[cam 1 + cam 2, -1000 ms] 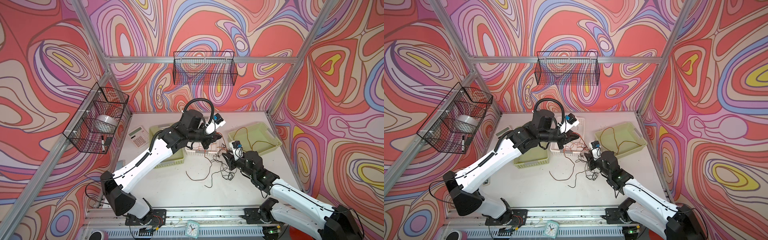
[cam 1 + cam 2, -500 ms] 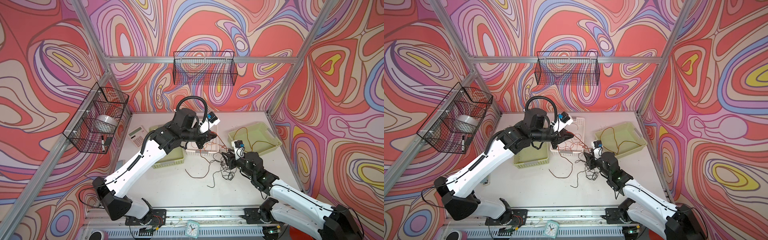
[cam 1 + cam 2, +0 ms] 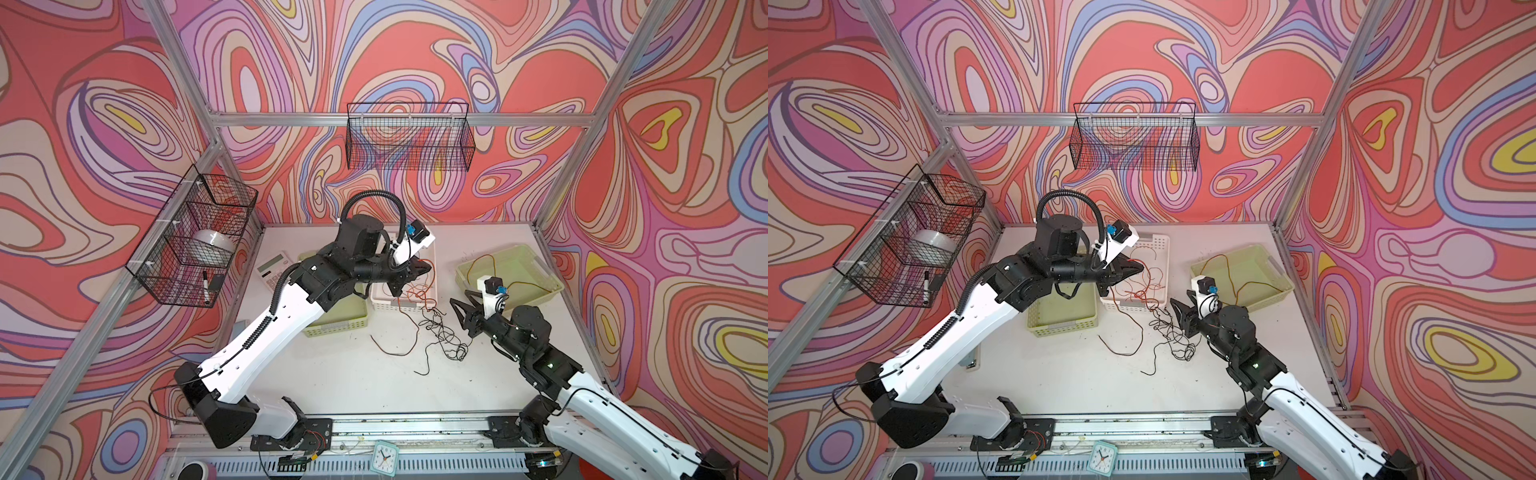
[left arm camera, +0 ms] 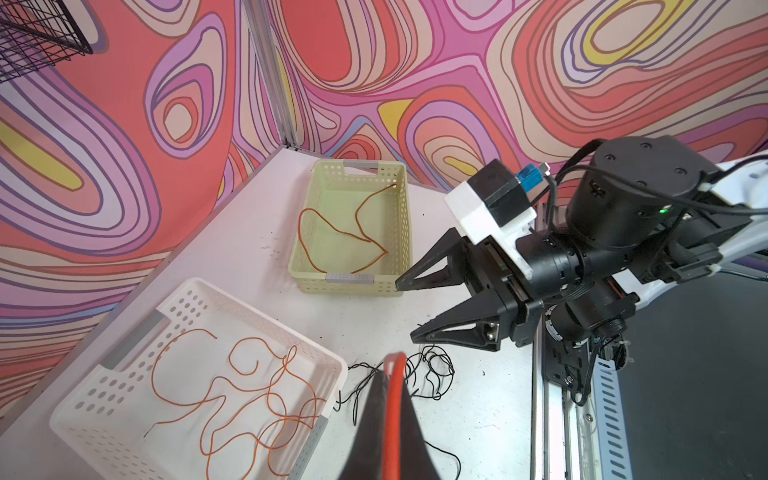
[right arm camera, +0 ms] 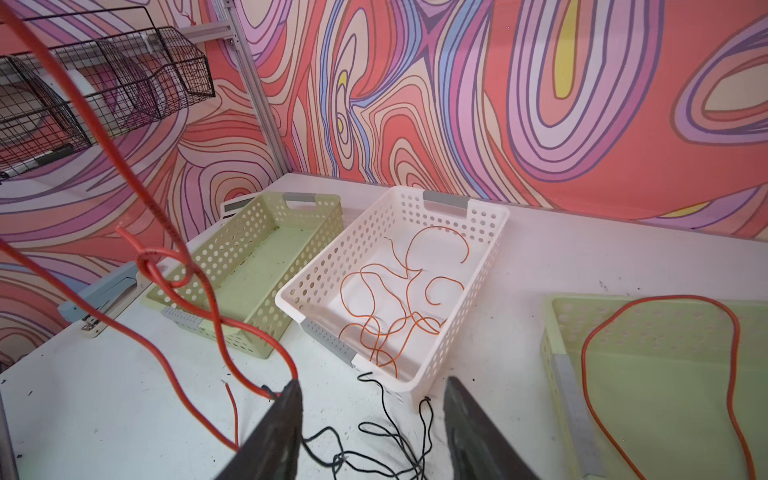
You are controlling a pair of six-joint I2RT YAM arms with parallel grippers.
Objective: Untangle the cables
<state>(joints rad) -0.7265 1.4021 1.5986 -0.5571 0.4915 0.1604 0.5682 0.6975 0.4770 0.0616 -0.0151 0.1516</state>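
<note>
Our left jaws are pressed together on the red cable [image 4: 393,415], which runs up between them in the left wrist view. From those jaws it hangs down toward the table [image 3: 353,374], with a knot [image 5: 156,266] partway along. One strand passes right by a fingertip [image 5: 282,415] of our right jaws, and we cannot tell whether it touches. Our right jaws stand partly apart and grip nothing. Beneath and between them the black cables [image 3: 455,351] lie in a loose tangle on the table. Under the left jaws sits the white basket [image 5: 469,316], with several orange cables [image 5: 361,272] curled inside. Off to the side of the right jaws, a green basket [image 4: 353,287] holds a lone orange cable [image 5: 673,296]. A second green basket [image 5: 303,270] stands just beside the white one, on the side away from the right jaws.
</note>
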